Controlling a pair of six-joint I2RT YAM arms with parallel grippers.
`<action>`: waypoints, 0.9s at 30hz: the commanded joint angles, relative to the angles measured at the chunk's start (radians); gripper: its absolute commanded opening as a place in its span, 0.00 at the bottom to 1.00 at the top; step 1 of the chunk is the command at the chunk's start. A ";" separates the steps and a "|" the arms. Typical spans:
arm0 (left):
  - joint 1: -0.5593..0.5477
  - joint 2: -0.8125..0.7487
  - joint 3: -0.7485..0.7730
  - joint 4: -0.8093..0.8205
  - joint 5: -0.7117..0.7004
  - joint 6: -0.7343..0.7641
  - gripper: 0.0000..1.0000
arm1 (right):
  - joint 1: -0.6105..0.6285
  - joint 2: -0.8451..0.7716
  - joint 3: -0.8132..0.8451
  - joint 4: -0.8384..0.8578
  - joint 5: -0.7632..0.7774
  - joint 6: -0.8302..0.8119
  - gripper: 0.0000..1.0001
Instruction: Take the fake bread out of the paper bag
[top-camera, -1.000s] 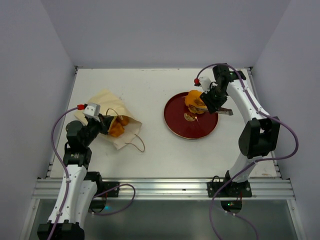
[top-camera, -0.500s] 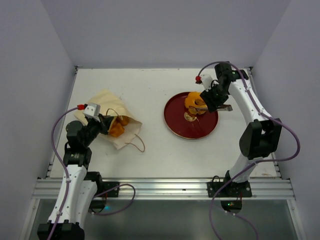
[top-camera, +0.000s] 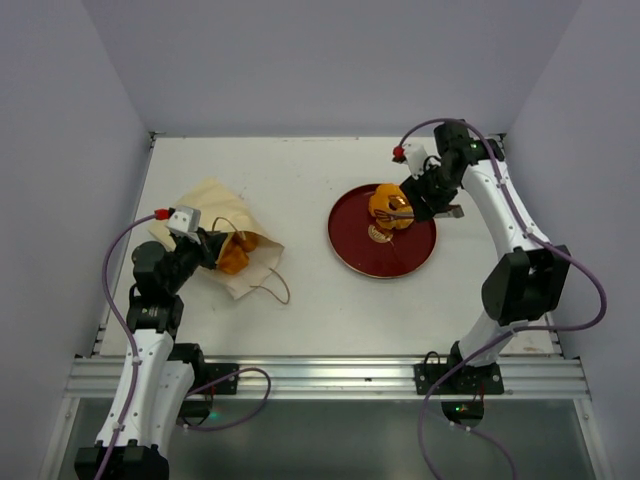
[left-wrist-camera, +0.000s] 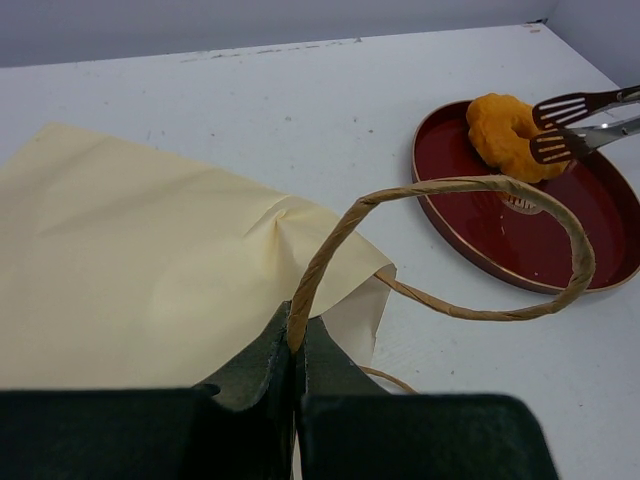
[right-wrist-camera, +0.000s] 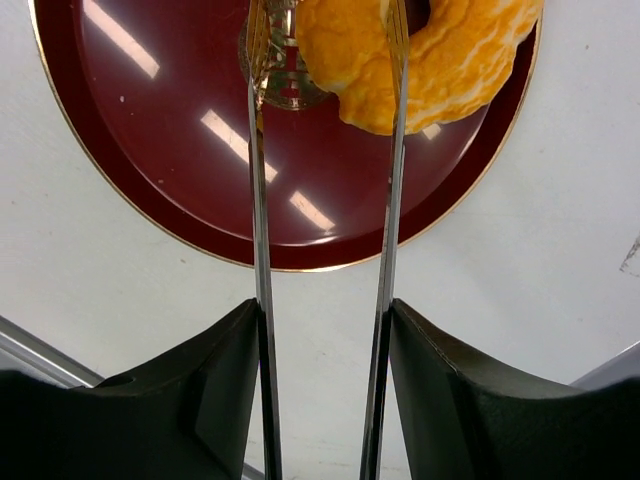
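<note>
- Fake bread: ring doughnut (top-camera: 389, 208) lies on red plate (top-camera: 352, 243), far side, close to rim. More orange pcs (top-camera: 232, 256) sit in mouth of paper bag (top-camera: 212, 203). Bag lies on its side on table (top-camera: 300, 170), L side, well apart from plate.
- R gripper (right-wrist-camera: 322, 320) clasps metal tongs (right-wrist-camera: 257, 200). Blades are apart, one alongside doughnut, other crossing over it. No squeeze on it that I can see.
- L gripper (left-wrist-camera: 296, 335) clamped tight on bag's twisted loop handle (left-wrist-camera: 480, 185).
- My read: doughnut drop-off on plate, then on to bag for the rest. Bag not empty yet.
- To do it well: spread blades enough to clear doughnut both sides, then lift straight up. A sideways pull could drag it over the rim.
- Next reach: come in low, in line w/ bag mouth, blades wide, and pinch one pc across its narrow part.
- L pinch needs to be firm so mouth doesn't sag shut. Glossy pcs prob slip, so use a gentle, even squeeze.
</note>
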 joint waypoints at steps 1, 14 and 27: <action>-0.003 -0.005 -0.005 0.031 0.008 0.002 0.01 | -0.006 -0.109 0.040 0.002 -0.085 0.020 0.55; -0.005 0.012 -0.011 0.054 0.042 -0.012 0.01 | 0.019 -0.319 -0.153 -0.039 -0.477 -0.004 0.49; -0.006 0.047 -0.004 0.051 0.071 -0.044 0.00 | 0.397 -0.511 -0.417 0.112 -0.655 0.073 0.44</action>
